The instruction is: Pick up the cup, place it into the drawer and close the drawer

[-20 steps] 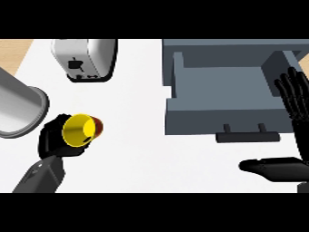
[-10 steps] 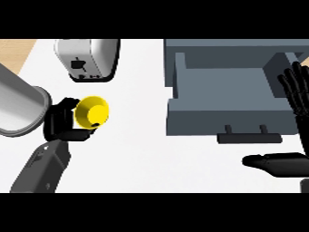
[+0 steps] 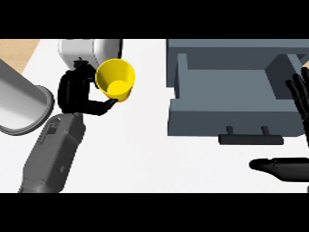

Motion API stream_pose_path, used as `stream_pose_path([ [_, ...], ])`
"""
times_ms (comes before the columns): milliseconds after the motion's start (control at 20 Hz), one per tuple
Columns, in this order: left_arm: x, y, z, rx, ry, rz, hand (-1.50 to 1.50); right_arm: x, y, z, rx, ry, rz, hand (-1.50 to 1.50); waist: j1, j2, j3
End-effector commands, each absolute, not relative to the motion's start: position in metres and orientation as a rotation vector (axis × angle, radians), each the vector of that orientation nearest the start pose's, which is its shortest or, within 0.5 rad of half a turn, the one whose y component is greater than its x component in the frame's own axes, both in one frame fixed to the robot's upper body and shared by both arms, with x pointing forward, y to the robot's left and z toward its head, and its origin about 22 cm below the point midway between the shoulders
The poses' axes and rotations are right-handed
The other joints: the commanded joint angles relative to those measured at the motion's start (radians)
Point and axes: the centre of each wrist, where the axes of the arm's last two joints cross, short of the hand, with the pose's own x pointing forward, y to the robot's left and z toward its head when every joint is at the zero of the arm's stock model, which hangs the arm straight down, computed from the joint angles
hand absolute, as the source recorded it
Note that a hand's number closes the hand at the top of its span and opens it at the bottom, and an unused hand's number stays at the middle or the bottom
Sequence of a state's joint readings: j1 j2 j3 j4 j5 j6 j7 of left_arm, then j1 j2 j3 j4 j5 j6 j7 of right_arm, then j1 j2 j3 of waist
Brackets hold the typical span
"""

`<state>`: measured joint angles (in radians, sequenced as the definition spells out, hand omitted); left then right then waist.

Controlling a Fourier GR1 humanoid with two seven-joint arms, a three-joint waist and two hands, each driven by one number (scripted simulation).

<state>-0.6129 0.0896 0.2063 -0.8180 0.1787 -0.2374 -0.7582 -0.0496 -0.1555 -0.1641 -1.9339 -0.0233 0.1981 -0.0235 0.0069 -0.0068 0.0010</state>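
Left robot hand (image 3: 79,95) curled round yellow cup (image 3: 115,78), cup at its right.

Kitchen surface seen steeply from above.

A white surface (image 3: 150,149) fills most of the view, evenly lit, with no strong shadows on it. A strip of light wood (image 3: 6,52) shows past its upper left edge, and another sliver of the same wood shows at the lower left. A white countertop appliance (image 3: 83,50) with a small dark mark on its front stands at the far edge. A large grey cylinder (image 3: 9,99) with a flanged rim lies across the left side.
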Motion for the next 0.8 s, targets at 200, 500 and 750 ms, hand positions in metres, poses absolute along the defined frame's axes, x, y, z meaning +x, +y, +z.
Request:
stream_pose_path([
  [200, 0.391, 0.146, 0.092, -0.389, -2.168, -0.045, 1.50, 0.231, -0.278, 0.113, -0.079, -1.976, 0.214, -1.50, -0.007, 0.002, -0.001],
  [500, 0.401, 0.097, 0.135, -0.323, -2.151, -0.152, 1.50, 0.228, -0.289, 0.116, -0.086, -1.997, 0.250, -1.50, -0.023, 0.006, -0.001],
  [750, 0.420, 0.083, 0.165, -0.300, -2.126, -0.155, 1.50, 0.235, -0.300, 0.111, -0.091, -1.994, 0.228, -1.50, -0.019, 0.008, -0.001],
])
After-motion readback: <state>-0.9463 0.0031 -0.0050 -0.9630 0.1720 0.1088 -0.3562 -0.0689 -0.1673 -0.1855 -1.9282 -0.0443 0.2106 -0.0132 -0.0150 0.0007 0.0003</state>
